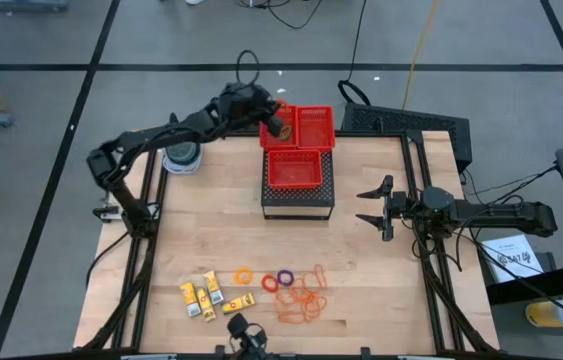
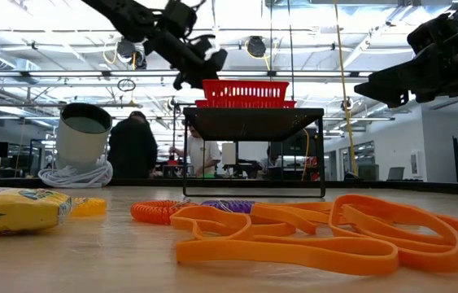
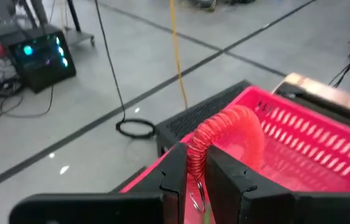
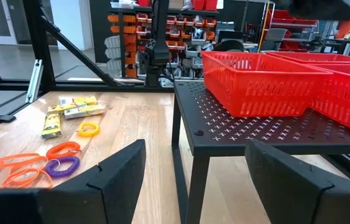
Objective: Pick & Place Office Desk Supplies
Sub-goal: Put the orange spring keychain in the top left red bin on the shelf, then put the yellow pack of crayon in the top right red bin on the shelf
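We see the left gripper [image 3: 198, 180] clenched on a red coil ring [image 3: 224, 134], its fingers [image 3: 173, 177] pinching the coil above the rim of a red basket [image 3: 324, 143] at the back of the bench [image 1: 211, 210]. That basket sits with two others on a black perforated stand [image 1: 297, 190]. A round container [image 1: 181, 157] stands just beside the left arm, near the bench's back left corner. The right gripper [image 1: 376, 207] hangs released, jaws wide and holding nothing, to the right of the stand, with bare wood between them. Well apart, along the front edge, lie yellow packets [image 1: 204, 296], an orange ring [image 1: 243, 276], a purple ring [image 1: 284, 277] and a tangle of orange rubber bands [image 1: 301, 300]
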Robot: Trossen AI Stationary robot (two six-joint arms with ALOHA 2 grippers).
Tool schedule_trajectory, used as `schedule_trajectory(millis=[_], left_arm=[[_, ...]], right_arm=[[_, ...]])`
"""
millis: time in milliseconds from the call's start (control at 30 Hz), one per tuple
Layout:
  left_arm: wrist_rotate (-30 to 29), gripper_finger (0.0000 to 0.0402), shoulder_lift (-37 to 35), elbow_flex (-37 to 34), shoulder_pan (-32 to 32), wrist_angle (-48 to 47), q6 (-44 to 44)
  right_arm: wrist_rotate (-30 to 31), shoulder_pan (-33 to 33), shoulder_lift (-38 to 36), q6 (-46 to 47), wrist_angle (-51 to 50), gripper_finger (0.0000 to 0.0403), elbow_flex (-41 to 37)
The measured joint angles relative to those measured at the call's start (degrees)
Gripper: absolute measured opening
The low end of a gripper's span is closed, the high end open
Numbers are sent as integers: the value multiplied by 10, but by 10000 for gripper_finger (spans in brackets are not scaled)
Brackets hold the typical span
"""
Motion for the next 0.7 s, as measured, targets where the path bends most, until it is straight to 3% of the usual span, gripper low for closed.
schedule_trajectory(millis=[367, 700], left_arm=[[4, 61, 12, 0, -9, -24, -52], [-14, 187, 12, 0, -17, -37, -39]], right_arm=[[0, 0, 0, 0, 0, 267, 0], [0, 0, 0, 0, 0, 267, 0]])
